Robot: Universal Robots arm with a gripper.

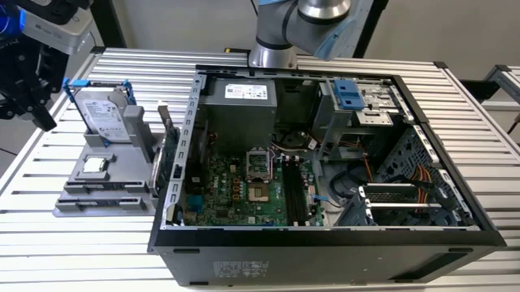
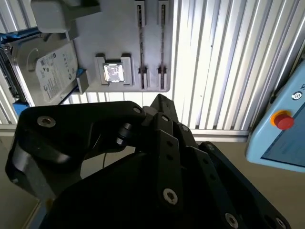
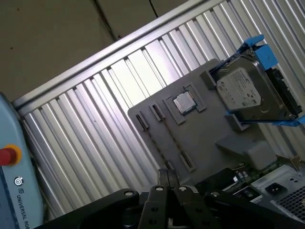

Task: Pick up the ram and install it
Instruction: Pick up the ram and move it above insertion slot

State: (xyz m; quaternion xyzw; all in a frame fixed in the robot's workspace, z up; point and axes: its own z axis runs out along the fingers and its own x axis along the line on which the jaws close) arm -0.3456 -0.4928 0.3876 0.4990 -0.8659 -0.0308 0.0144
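In the exterior view, one open computer case (image 1: 325,255) lies on the slatted tabletop (image 1: 81,249), its motherboard (image 1: 235,194) exposed. The ram cannot be told apart from the long black slots (image 1: 294,191) there. On the exterior view's left, one grey fixture (image 1: 97,204) carries one upright hard drive (image 1: 106,115) and one processor chip (image 1: 96,164). One green card (image 1: 169,152) stands between fixture and case. The black hand (image 1: 36,109) hangs above the tabletop's far corner on the exterior view's left, well apart from the case. In the second wrist view, the hand (image 2: 162,102) has its fingers pressed together above the tabletop edge, near the fixture (image 2: 109,28). The fixture's two narrow holders (image 2: 140,43) run side by side next to the chip (image 2: 114,73) and hard drive (image 2: 50,71). One pale-blue pendant (image 2: 281,143) shows one red button (image 2: 284,120). In the first wrist view, the closed hand (image 3: 167,177) sits at the fixture's (image 3: 200,138) edge, with chip (image 3: 184,102), drive (image 3: 243,90) and pendant (image 3: 14,191) around.
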